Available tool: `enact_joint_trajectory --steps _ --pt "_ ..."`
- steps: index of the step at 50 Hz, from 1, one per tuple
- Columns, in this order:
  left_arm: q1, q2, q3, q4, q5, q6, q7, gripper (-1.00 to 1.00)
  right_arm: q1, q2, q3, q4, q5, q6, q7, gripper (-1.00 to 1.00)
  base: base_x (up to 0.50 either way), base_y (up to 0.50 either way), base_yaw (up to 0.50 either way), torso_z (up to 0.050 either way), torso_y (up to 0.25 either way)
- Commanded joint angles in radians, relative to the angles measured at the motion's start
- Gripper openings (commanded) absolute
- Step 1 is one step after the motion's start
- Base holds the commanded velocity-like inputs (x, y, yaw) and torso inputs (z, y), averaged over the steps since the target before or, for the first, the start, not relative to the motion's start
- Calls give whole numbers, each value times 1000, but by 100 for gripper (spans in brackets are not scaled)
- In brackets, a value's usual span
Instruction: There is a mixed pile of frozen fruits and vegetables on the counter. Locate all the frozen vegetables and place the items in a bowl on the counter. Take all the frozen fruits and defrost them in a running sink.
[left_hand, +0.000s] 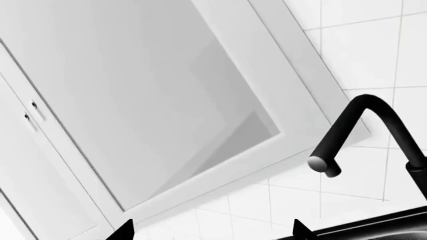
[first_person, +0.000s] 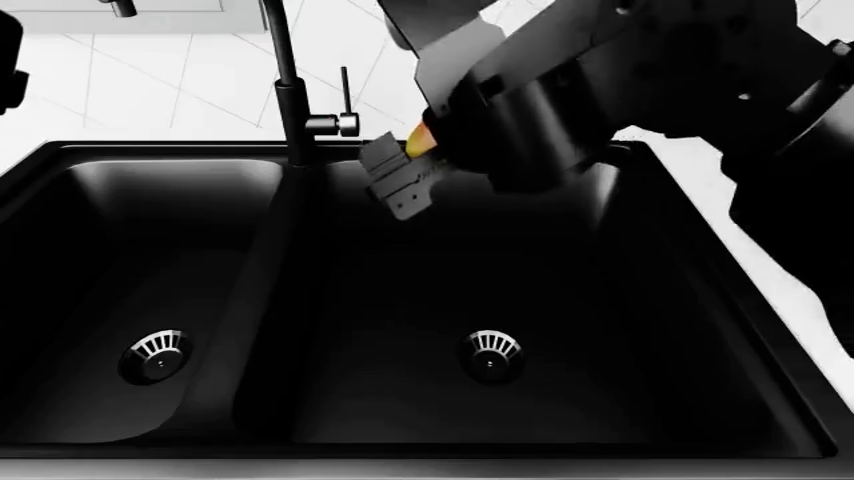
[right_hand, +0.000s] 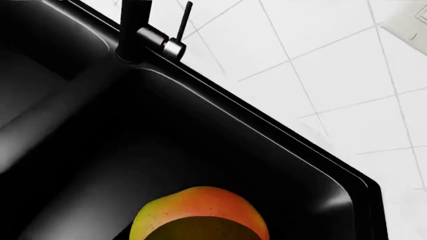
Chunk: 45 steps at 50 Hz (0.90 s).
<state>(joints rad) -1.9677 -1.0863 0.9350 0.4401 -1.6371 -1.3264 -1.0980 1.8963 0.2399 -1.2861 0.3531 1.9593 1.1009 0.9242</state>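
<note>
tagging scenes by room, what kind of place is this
Most likely a kitchen: a matte black double-basin sink with a tall black faucet, white tiled wall behind, and white cabinet doors.

One sink (first_person: 400, 440) holds two basins — each with one silver drain (first_person: 491, 355), two in all — plus one faucet (first_person: 291, 90) and one mango (right_hand: 200, 215).

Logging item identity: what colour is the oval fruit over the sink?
Red-orange fading to yellow, finely speckled oval fruit; clearest in right wrist view.

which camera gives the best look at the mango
The right wrist view: the mango fills its lower edge, red-orange and yellow, over the sink. The head view shows only an orange sliver behind the right tool. The left wrist view misses it.
</note>
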Motion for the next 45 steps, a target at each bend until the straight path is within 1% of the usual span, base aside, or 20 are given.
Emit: enact_joint_trajectory --steps 1,9,16,30,36,45 --pt "6 -18 -1 8 1 6 6 100 -88 -94 -59 159 -96 -14 -148 -100 0 0 0 0 0" --pt "0 -10 0 5 -6 4 1 100 -156 -124 -88 211 -126 -36 -197 -100 0 0 0 0 0" --pt "7 -17 0 9 1 11 8 100 -225 -178 -129 291 -193 -78 -310 -100 0 0 0 0 0" --pt "13 -19 3 9 8 16 11 100 -318 -226 -177 381 -251 -128 -435 -100 0 0 0 0 0" --pt "19 -25 3 10 13 22 16 100 -330 -239 -205 406 -245 -123 -450 -100 0 0 0 0 0" --pt "20 -30 2 10 18 24 22 100 -343 -240 -288 400 -207 -130 -462 -100 0 0 0 0 0"
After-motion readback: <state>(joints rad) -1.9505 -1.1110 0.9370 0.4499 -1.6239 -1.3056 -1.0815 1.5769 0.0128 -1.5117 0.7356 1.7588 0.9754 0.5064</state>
